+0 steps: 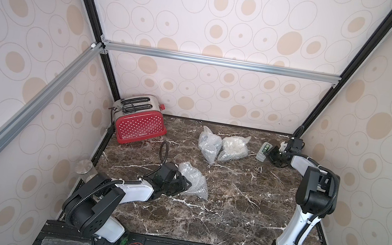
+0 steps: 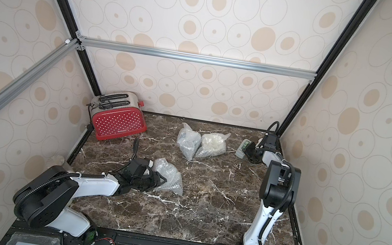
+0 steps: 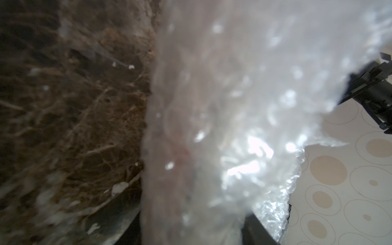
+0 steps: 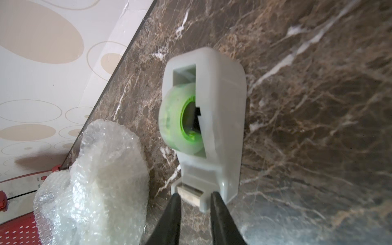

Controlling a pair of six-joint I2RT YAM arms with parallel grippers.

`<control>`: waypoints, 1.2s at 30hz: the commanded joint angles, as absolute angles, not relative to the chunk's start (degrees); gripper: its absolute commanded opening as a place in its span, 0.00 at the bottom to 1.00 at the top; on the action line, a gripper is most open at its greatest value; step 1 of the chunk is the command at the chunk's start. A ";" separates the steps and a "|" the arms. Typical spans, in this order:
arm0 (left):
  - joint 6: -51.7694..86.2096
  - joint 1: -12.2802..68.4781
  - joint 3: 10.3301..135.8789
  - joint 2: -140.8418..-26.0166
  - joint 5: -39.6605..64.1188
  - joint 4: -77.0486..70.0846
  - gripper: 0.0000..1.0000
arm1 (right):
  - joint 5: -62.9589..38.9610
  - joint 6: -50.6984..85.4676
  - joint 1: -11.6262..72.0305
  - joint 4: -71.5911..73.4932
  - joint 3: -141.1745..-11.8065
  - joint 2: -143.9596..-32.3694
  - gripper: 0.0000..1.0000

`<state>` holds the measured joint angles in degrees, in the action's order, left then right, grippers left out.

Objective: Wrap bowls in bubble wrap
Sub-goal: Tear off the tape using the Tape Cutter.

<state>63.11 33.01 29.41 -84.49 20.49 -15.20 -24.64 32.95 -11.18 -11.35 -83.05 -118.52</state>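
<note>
Three crumpled bundles of bubble wrap lie on the marble table; the bowls are hidden inside them. The nearest bundle sits in my left gripper, which is shut on it, and blurred wrap fills the left wrist view. Two more bundles lie side by side at the back; a pale cream shape shows through one. My right gripper is open, its tips at the cutter end of a white tape dispenser holding a green-cored roll.
A red dotted toaster stands in the back left corner. A metal cylinder sits off the table's left edge, beside the left arm. Patterned walls close in three sides.
</note>
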 commanded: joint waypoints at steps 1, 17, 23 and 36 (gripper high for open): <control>61.87 33.34 31.20 -84.11 20.39 -13.44 0.52 | -25.69 31.47 -11.51 -13.19 -85.58 -120.62 0.28; 61.79 33.38 31.45 -84.02 20.09 -12.63 0.52 | -30.10 30.67 -11.62 -14.05 -90.65 -125.64 0.18; 61.72 33.36 31.49 -84.37 20.22 -12.68 0.52 | -30.60 30.89 -11.68 -13.17 -89.07 -123.72 0.05; 61.87 33.33 31.03 -83.95 20.08 -12.96 0.52 | -32.66 32.24 -11.69 -14.58 -86.59 -117.44 0.01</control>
